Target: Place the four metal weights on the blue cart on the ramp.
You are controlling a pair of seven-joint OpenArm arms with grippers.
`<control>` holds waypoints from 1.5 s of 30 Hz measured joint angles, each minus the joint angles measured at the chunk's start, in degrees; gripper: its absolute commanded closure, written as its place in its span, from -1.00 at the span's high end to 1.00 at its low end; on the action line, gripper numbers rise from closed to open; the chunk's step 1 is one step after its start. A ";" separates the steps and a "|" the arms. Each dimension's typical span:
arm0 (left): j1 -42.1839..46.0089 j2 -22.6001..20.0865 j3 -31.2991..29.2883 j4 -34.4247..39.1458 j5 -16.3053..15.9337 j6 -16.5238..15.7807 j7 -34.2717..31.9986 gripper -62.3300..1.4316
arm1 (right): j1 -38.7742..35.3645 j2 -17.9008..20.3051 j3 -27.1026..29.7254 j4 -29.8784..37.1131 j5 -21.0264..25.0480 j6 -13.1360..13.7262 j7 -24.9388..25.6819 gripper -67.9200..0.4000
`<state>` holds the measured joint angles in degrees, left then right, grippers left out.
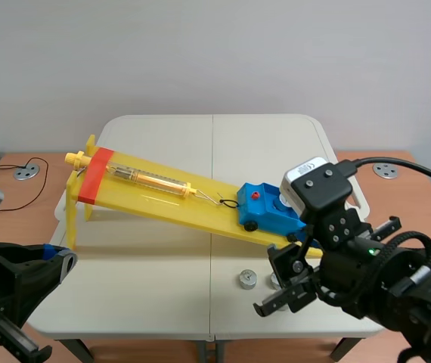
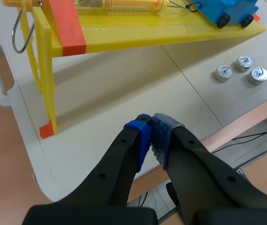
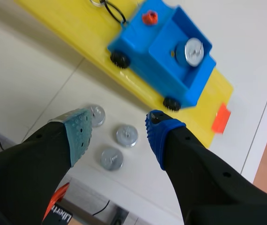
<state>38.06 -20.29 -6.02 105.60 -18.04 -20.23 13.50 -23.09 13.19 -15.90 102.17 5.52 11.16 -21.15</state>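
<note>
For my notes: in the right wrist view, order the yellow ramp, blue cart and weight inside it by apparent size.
1. Yellow ramp, partly cut off.
2. Blue cart.
3. Weight inside cart.

Weights (image 3: pixel 126 135) shiny metal; cart (image 3: pixel 138 43), ramp (image 3: pixel 72 28) glossy plastic

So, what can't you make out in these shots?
Scene view: the right arm hides or clips two of the three loose weights.
Left wrist view: the picture edge cuts off the blue cart, so its loaded weight is unseen.
Spring scale: markings too small in every view.
</note>
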 measured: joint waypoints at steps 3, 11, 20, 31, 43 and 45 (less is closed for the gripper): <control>0.00 0.00 0.00 0.00 0.00 0.00 0.00 -0.87 | -1.97 0.00 1.97 0.00 1.42 0.00 -0.46 -0.18; 0.00 0.00 0.00 0.00 0.02 0.00 0.02 -0.87 | -5.11 0.00 4.81 0.00 1.60 -0.04 -1.29 -0.18; 0.00 0.00 0.00 0.00 0.00 0.00 0.00 -0.87 | -5.38 0.00 4.92 0.00 1.60 -0.35 -1.31 -0.18; 0.00 0.00 0.00 0.00 0.00 0.00 0.00 -0.87 | -5.35 -0.02 4.92 -0.55 1.90 -1.33 -0.52 -0.18; 0.00 -0.02 0.00 0.00 0.00 0.00 0.00 -0.87 | -2.47 -0.94 2.89 -7.13 2.49 -1.33 1.60 -0.18; 0.00 0.00 0.00 0.00 0.00 0.00 0.02 -0.87 | -1.25 -1.99 2.34 -9.16 2.51 -1.33 1.60 -0.18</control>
<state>38.06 -20.29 -6.02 105.60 -18.04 -20.23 13.52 -24.34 11.20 -13.56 93.01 8.03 9.82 -19.55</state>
